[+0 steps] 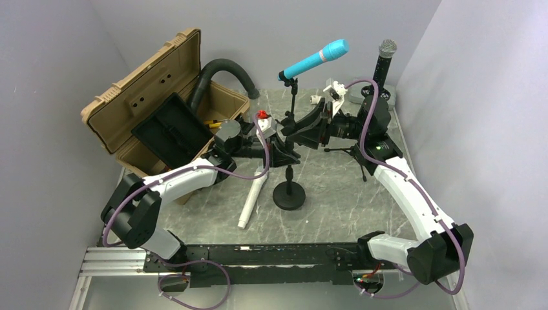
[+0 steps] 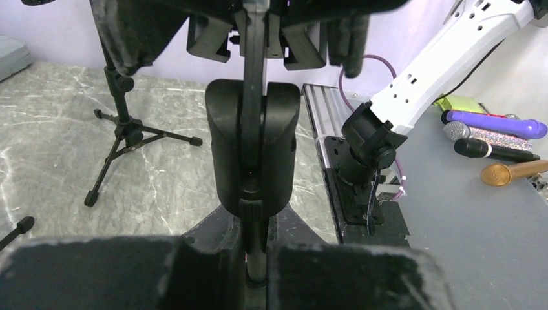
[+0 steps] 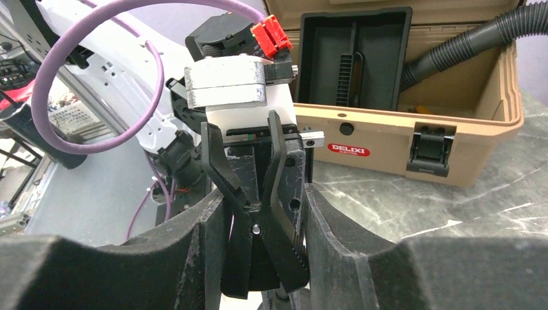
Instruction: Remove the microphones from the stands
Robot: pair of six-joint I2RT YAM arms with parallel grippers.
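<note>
A blue microphone (image 1: 315,59) sits tilted in the clip at the top of a thin black stand behind a shorter one with a round base (image 1: 289,196). Both grippers meet near the top of the shorter stand, in front of the microphone's stand. My left gripper (image 1: 284,154) (image 2: 258,258) is shut on the pole (image 2: 253,97), coming from the left. My right gripper (image 1: 304,132) (image 3: 265,258) comes from the right. Its wide padded fingers (image 3: 207,252) close in around the same pole and bracket the left fingertips. The microphone is out of both wrist views.
An open tan case (image 1: 161,110) with a black hose (image 1: 223,71) stands at the back left. A white microphone (image 1: 252,201) lies on the marble table beside the stand base. A black microphone (image 1: 386,61) stands on a tripod (image 1: 352,152) at the back right. Several microphones (image 2: 491,123) lie beyond the table edge.
</note>
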